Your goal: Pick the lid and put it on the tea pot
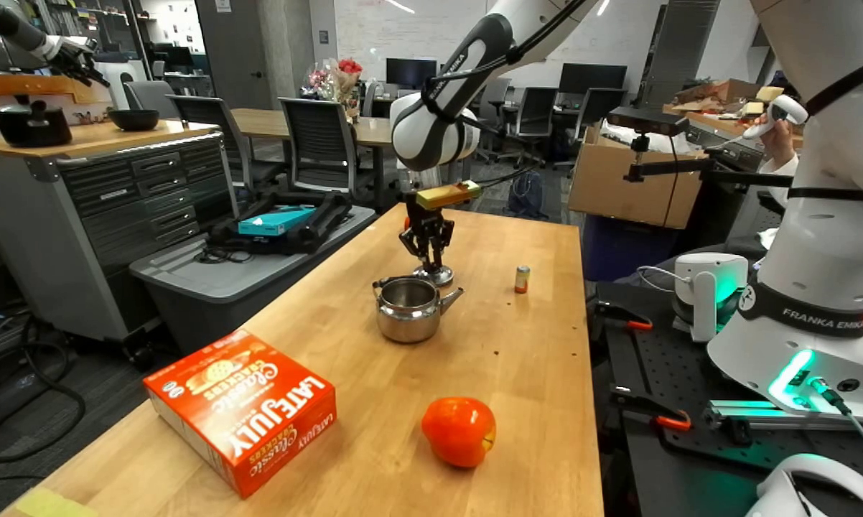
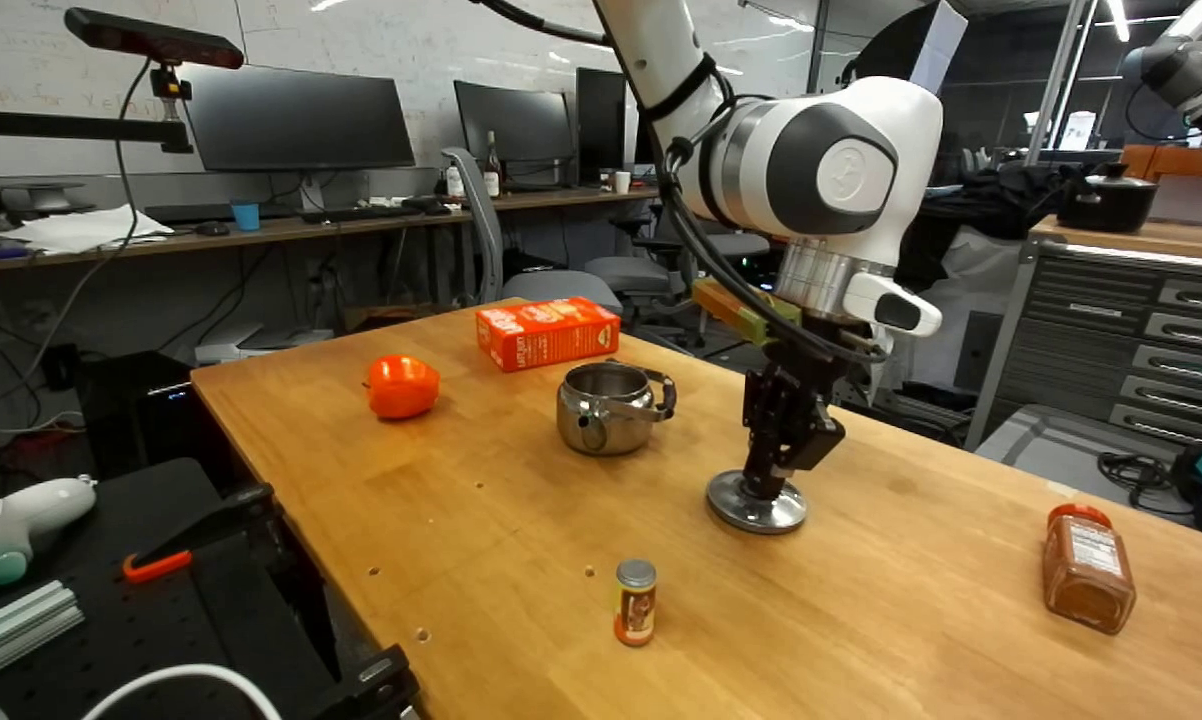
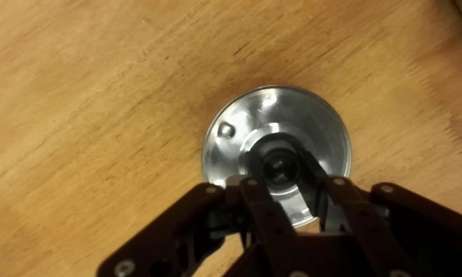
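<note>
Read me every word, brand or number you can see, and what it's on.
"LATE JULY": red box
"Classic CRACKERS": same box
"FRANKA EMIKA", end partly hidden: black band on robot base
Too small or blurred to read reliably: can, jar, arm lettering, whiteboard, paper sign, box's fine print

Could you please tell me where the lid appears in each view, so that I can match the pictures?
In an exterior view: the lid is near the centre, just above the tea pot.
In an exterior view: the lid is right of and below centre, to the lower right of the tea pot.
Wrist view: the lid is slightly right of and below centre, partly hidden.
Shared landmark: the tool, meeting the lid in every view.
</note>
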